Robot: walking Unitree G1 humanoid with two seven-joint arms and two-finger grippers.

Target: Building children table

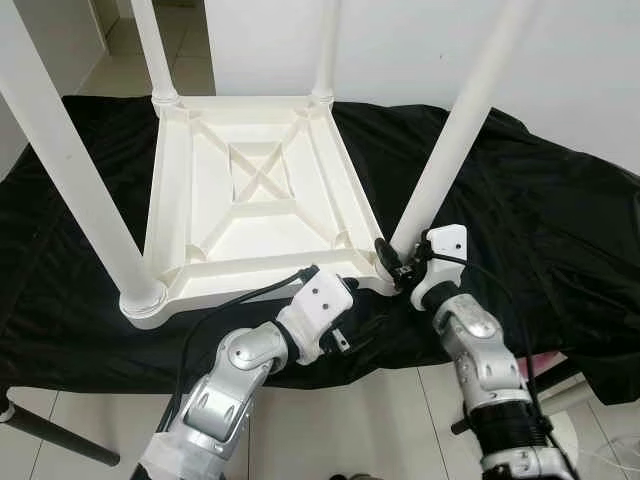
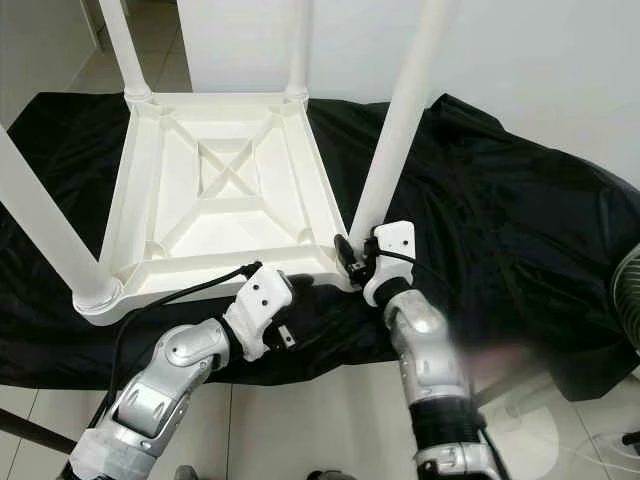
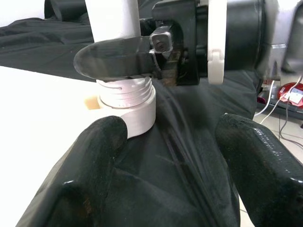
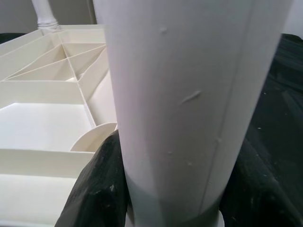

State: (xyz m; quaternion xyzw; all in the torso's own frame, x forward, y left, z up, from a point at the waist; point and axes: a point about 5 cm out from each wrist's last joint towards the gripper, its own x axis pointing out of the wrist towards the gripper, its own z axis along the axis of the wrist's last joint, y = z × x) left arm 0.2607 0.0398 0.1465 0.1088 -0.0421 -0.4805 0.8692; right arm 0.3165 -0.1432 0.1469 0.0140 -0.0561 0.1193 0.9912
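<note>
White plastic table (image 1: 250,190), upturned on black cloth (image 1: 540,230): three legs fitted, right gripper (image 1: 397,262) clamping last leg (image 1: 455,130) near its socket, left gripper (image 1: 343,325) open, empty

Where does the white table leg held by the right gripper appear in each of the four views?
Left eye view: table leg, right of centre, slanting up.
Right eye view: right of centre, rising to the top edge.
Left wrist view: top, above its threaded socket.
Right wrist view: close up, centre.
Shared landmark: right gripper at the leg's base.

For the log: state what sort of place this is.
Probably a room in a home: pale tiled floor, plain white wall, and an upturned white table on a black cloth for assembly.
</note>
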